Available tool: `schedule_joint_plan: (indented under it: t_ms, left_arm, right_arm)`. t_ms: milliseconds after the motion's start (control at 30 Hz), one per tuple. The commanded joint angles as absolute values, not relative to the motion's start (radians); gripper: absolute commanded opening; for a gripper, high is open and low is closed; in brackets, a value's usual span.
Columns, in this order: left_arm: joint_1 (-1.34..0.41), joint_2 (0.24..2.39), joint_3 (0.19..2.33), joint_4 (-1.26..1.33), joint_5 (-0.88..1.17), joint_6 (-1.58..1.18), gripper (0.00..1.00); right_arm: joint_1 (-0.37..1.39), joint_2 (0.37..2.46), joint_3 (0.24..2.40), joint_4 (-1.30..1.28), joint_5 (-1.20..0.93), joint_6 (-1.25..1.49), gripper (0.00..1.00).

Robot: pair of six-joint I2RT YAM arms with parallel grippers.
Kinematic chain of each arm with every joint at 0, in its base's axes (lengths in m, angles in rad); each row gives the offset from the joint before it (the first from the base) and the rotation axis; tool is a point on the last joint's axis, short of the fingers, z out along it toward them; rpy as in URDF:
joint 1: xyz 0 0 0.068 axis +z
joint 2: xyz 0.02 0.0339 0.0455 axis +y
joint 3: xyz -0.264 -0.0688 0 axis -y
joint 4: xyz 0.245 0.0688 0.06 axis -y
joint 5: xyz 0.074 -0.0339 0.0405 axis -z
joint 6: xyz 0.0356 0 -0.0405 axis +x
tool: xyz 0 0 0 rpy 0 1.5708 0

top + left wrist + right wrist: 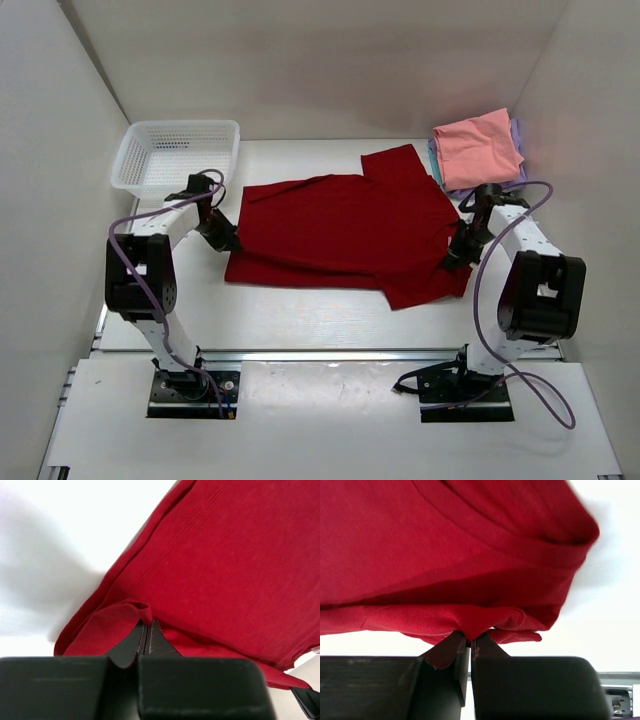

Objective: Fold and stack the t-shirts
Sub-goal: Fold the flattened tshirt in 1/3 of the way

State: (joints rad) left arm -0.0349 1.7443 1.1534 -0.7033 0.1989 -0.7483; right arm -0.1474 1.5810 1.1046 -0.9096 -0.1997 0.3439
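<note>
Left claw — right claw — seemingly pinching shirt.

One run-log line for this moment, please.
left gripper jaws shut on red t-shirt | right gripper jaws shut on it | folded stack far right

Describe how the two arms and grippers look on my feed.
The left arm and right arm match: white links, blocky black joint housings, a purple cable looping along each, black base plates. The left gripper and right gripper are matte black with tapered, wedge-shaped fingers.
</note>
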Motion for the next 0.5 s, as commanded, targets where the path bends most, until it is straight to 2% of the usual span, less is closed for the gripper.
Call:
schedule_joint_plan:
  t_ms: [0, 267, 467]
  left_arm:
    - [-0.020, 1.758, 1.232, -0.687, 0.216, -0.742, 0.00]
    - [-0.020, 1.842, 1.327, -0.727, 0.190, -0.735, 0.00]
    - [-0.009, 1.856, 1.313, -0.741, 0.169, -0.730, 0.00]
  right_arm:
    - [-0.158, 1.617, 1.166, -0.887, -0.183, 0.336, 0.00]
    - [-0.146, 1.704, 1.252, -0.888, -0.189, 0.328, 0.00]
    - [-0.140, 1.758, 1.311, -0.890, -0.187, 0.334, 0.00]
